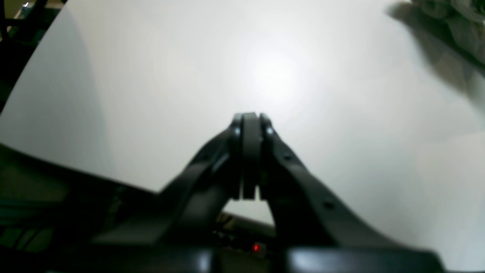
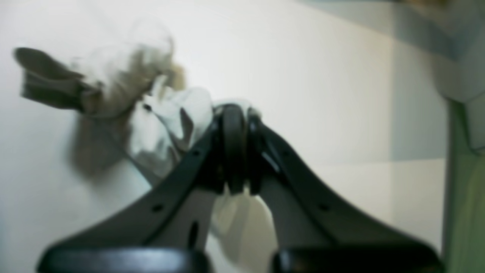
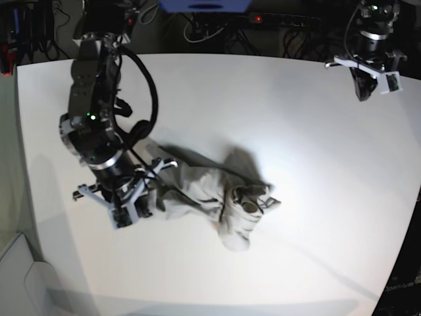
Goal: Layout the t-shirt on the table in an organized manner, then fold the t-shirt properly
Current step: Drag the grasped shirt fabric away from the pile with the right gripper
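Observation:
The light grey-beige t-shirt (image 3: pixel 210 194) lies crumpled in a heap near the middle of the white table (image 3: pixel 296 131). My right gripper (image 3: pixel 148 192) is at the shirt's left end, shut on a bunch of its cloth. In the right wrist view the fingertips (image 2: pixel 235 113) pinch the fabric, and the rest of the shirt (image 2: pixel 125 83) trails away to the left, blurred. My left gripper (image 3: pixel 363 89) hangs over the table's far right corner, well away from the shirt. In the left wrist view it (image 1: pixel 250 117) is shut and empty, with the shirt (image 1: pixel 454 22) only at the top right corner.
Cables and dark equipment (image 3: pixel 217 20) run along the table's far edge. The table's left edge (image 3: pixel 20 131) lies close to my right arm. A white panel (image 3: pixel 26 283) stands off the table at the lower left. The floor beyond the edge shows dark in the left wrist view (image 1: pixel 45 197).

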Robot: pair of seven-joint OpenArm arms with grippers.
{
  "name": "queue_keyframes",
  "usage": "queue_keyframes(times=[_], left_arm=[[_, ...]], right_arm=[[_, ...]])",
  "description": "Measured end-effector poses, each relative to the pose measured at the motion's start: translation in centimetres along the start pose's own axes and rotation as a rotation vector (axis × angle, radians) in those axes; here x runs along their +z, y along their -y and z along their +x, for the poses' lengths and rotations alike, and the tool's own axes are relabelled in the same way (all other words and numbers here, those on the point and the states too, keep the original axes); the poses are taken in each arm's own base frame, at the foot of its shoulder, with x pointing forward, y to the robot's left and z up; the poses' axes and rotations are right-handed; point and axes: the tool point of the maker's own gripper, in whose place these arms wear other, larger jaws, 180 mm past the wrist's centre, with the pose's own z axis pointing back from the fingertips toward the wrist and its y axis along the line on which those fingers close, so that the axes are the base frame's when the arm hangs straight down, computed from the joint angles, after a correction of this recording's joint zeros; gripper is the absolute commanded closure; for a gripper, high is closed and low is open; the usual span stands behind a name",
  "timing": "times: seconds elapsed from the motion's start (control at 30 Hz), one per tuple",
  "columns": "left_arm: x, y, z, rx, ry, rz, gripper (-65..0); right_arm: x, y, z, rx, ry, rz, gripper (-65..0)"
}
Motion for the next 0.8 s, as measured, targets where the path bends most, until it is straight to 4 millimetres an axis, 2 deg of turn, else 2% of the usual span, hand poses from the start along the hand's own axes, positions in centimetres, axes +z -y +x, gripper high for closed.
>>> queue_keyframes(times=[0.07,0.1,0.17,0.2,0.3,0.4,0.43,0.53,0.63,0.67,0.77,0.8], left_arm=[[-0.4,0.1,0.9,0.0,0.033,-0.004,-0.2],[-0.3,0.2,1.0,0.001,0.034,-0.005,-0.2],[-0.1,0.1,0.4,0.0,0.013,-0.002,-0.2],[-0.1,0.0,0.2,-0.002,0.005,-0.001,-0.2],[-0.3,0.3,0.8,0.007,0.031,-0.007,-0.2],[-0.3,0.3,0.9,0.002,0.028,-0.007,-0.2],[-0.4,0.3,1.1,-0.003,0.034,-0.008,-0.2],[-0.6,0.5,1.6,0.011,0.053,-0.012,-0.2],[-0.5,0.3,1.3,0.005,0.038,-0.008,-0.2],[-0.5,0.3,1.5,0.002,0.042,-0.007,-0.2],[-0.5,0.3,1.5,0.006,0.046,-0.007,-0.2],[-0.4,0.3,1.3,0.005,0.039,-0.006,-0.2]], right_arm=[[0.1,-1.4,-0.6,-0.018,-0.015,0.055,0.0],[0.1,-0.6,-0.8,-0.048,-0.018,0.048,0.0],[0.3,3.2,-0.4,-0.071,-0.004,-0.049,0.0],[0.5,3.7,-0.3,-0.044,-0.004,-0.063,0.0],[0.4,2.3,-0.5,-0.046,-0.016,-0.004,0.0],[1.4,7.8,0.0,-0.076,0.002,-0.14,0.0],[1.6,8.0,0.1,-0.052,-0.002,-0.144,0.0],[1.3,6.0,0.6,-0.034,0.0,-0.051,0.0],[1.8,9.2,2.2,0.042,0.018,-0.145,0.0],[1.9,9.4,2.7,0.046,0.036,-0.149,0.0],[1.3,7.6,3.7,0.042,0.054,-0.09,0.0],[1.3,7.6,4.6,0.042,0.074,-0.093,0.0]])
